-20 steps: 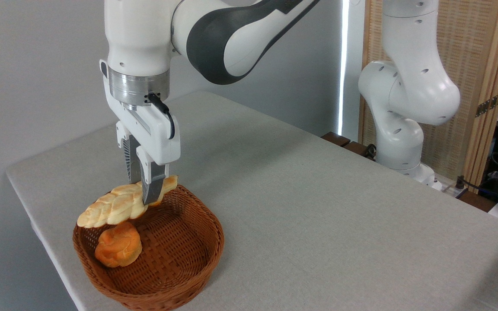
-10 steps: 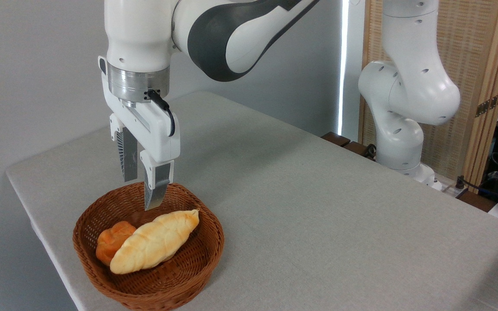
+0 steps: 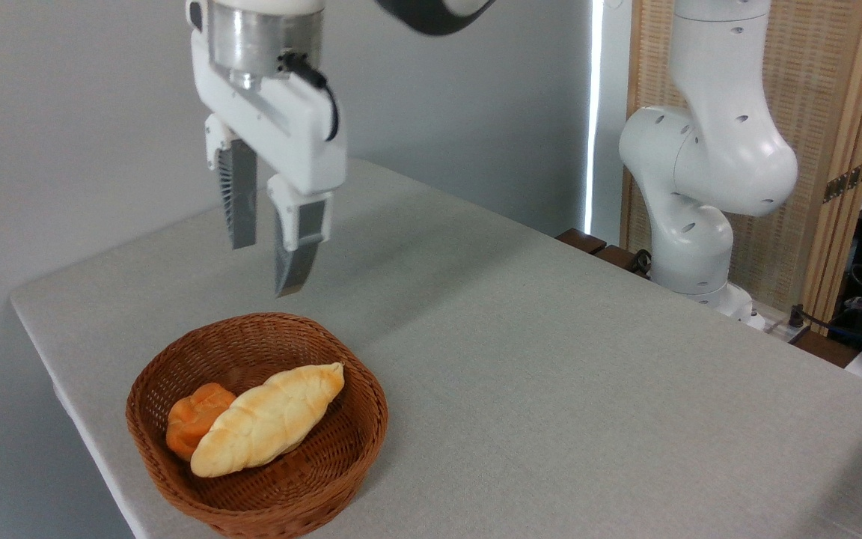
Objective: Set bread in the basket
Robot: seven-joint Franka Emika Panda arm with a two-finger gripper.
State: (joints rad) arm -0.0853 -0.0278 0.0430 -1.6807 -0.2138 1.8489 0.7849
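Two rolls: bread [image 3: 268,430] lying inside basket [image 3: 360,434], leaning on orange bun [image 3: 193,427].
Gripper [image 3: 270,262]: spread wide, empty, well above basket.
Risk: loaf's right tip propped near the rim; could tip out if basket is knocked.
Cause: loaf set down there by the gripper.

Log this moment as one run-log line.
bread: in basket, beside bun | gripper: open, empty, above basket | task: done

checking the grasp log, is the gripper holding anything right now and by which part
Nothing is held. The gripper is open and empty above the table, while the bread lies in the basket beside an orange bun.
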